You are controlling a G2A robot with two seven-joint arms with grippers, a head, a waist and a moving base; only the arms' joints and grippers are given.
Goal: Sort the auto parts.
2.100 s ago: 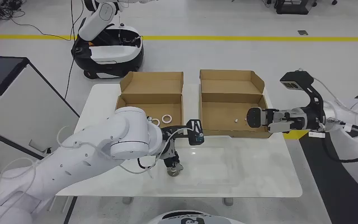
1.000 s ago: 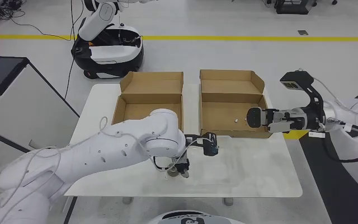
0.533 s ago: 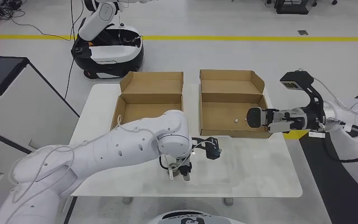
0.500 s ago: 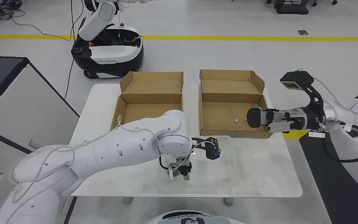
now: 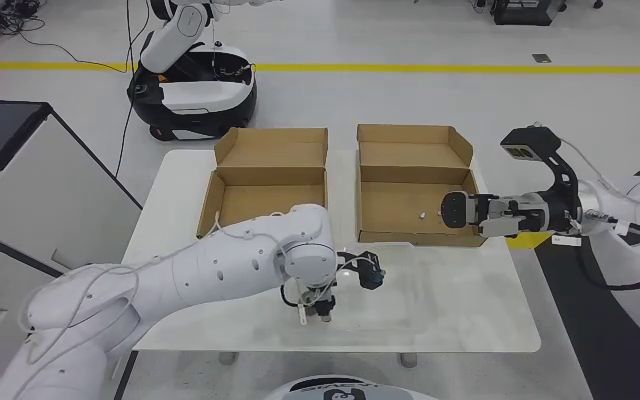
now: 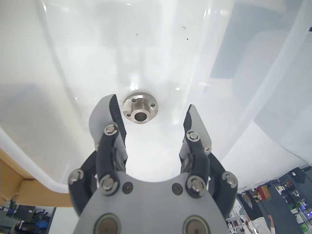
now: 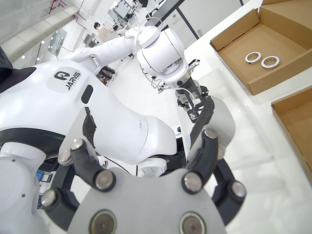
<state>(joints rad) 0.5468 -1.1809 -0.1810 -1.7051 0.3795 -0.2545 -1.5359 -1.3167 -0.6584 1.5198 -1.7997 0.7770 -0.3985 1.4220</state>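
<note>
The left cardboard box [image 5: 268, 190] stands open on the bench [image 5: 180, 200], beyond the left claw [image 6: 153, 120] and off to its left side. Two metal rings [image 7: 252, 57] lie side by side on the box floor, just apart from each other and well away from either claw.

The left claw points down into a clear tray [image 6: 56, 74] at the near middle of the bench. Its fingers [image 6: 117, 115] are spread wide and grip nothing. A flanged metal hub [image 6: 140, 108] lies flat on the tray floor, bore upward, below the fingertips and under the gap between them. It sits nearer to one ribbed pad than to the other, so it is off centre below the claw's opening. That nearer pad does not touch the flange.

The right cardboard box [image 5: 415, 200] stands open just beside the left one, beyond the left claw and to its right. A small white part [image 5: 423, 213] lies on the box floor, near the tips of the right claw [image 5: 450, 212] and just ahead of them. The right claw hangs level at the box's right side, pointing across the box toward the left arm. Its fingers [image 7: 204, 115] stand apart and it carries nothing.
</note>
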